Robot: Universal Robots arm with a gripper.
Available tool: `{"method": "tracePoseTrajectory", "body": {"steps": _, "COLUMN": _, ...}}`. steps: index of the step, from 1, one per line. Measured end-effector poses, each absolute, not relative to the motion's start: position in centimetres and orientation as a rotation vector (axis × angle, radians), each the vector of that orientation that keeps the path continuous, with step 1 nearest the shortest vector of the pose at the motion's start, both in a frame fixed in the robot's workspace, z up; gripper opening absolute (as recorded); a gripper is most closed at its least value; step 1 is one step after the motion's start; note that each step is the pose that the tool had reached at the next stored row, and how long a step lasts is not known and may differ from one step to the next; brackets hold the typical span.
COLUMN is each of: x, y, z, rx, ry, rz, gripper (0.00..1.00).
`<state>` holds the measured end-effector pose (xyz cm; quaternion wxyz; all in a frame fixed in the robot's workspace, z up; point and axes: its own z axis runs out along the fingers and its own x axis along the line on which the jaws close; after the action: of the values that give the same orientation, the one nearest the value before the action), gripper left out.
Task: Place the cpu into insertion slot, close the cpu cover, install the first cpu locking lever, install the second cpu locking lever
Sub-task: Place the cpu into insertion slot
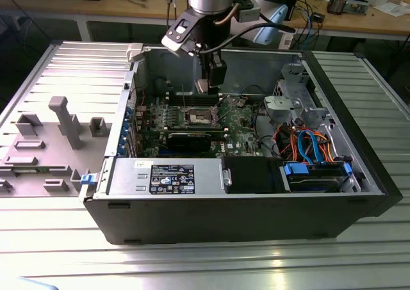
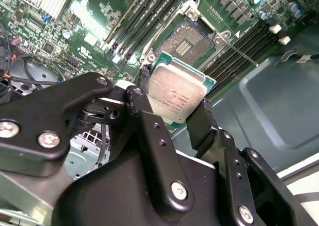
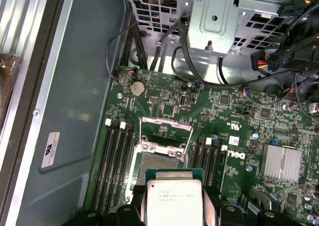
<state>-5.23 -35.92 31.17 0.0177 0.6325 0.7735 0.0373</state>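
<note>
My gripper (image 1: 204, 85) hangs inside the open computer case, shut on the cpu (image 1: 202, 86). In both wrist views the cpu (image 2: 177, 94) (image 3: 173, 201) is a small square chip with a silver-grey top, pinched at two opposite edges by the black fingers (image 2: 138, 101) (image 3: 212, 208). It is held above the motherboard, apart from the insertion slot (image 3: 162, 162) (image 2: 185, 40), which lies bare just beyond it. The cpu cover (image 3: 167, 122) stands swung open at the slot's far edge. A thin locking lever (image 2: 239, 54) sticks out beside the slot.
Memory slots (image 3: 117, 161) flank the socket on both sides. A silver power supply (image 1: 163, 177) lies along the case's near wall, and a drive cage (image 1: 288, 107) with coloured cables (image 1: 307, 143) is at the exterior view's right. A grey fixture plate (image 1: 64, 120) sits outside the case on the exterior view's left.
</note>
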Motion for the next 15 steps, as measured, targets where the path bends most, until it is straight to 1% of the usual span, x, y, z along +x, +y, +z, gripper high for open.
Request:
{"method": "tracePoseTrajectory", "body": {"steps": 7, "x": -5.23, "y": -35.92, "z": 30.65, "rx": 2.058, "ry": 2.328, "rz": 0.108, "gripper": 0.55}}
{"method": "tracePoseTrajectory", "body": {"steps": 15, "x": -5.23, "y": -35.92, "z": 30.64, "rx": 2.059, "ry": 2.328, "rz": 0.109, "gripper": 0.55}}
